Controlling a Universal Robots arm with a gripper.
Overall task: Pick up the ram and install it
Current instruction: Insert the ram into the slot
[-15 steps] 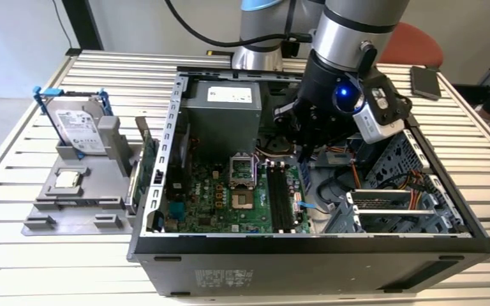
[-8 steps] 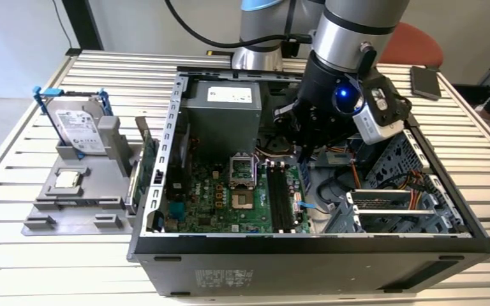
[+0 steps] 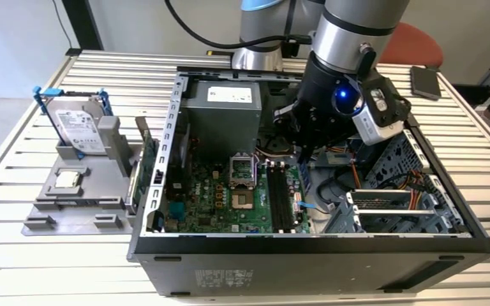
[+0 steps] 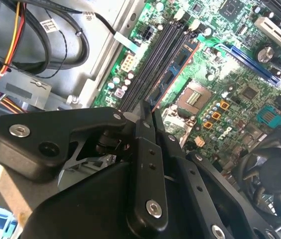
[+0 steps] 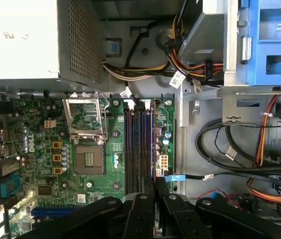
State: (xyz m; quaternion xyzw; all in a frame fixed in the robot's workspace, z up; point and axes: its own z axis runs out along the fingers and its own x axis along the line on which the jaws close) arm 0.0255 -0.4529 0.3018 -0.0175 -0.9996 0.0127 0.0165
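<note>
An open desktop computer case (image 3: 313,245) lies on its side on a slatted metal table (image 3: 23,268), seen from above and in front in the exterior view. A silver and black robot arm (image 3: 356,38) reaches down into the case from the far side, and its black gripper (image 3: 307,153) hangs just above the green motherboard (image 3: 215,194), over the far end of the row of black memory slots (image 3: 281,194). In the second wrist view the gripper (image 4: 149,112) has its two flat black fingers (image 4: 145,149) pressed close together, with a thin edge of the ram caught between them at the tips. The ram (image 4: 173,69), a long narrow dark-blue stick with black chips, stands on edge in line with the memory slots (image 4: 153,59), held in the fingertips above the board, toward the side of the slots away from the empty processor socket (image 4: 194,97); it is not in a slot yet. In the first wrist view the fingers (image 5: 143,214) meet just over the near end of the slots (image 5: 139,149), with the open processor socket (image 5: 89,159) beside them. Outside the case, toward the exterior view's left, a grey holder tray (image 3: 100,204) carries a hard drive (image 3: 81,131) standing upright in a blue frame, a small square silver chip (image 3: 67,180) lying flat, and a green expansion card (image 3: 148,166) standing on edge against the case wall.
</note>
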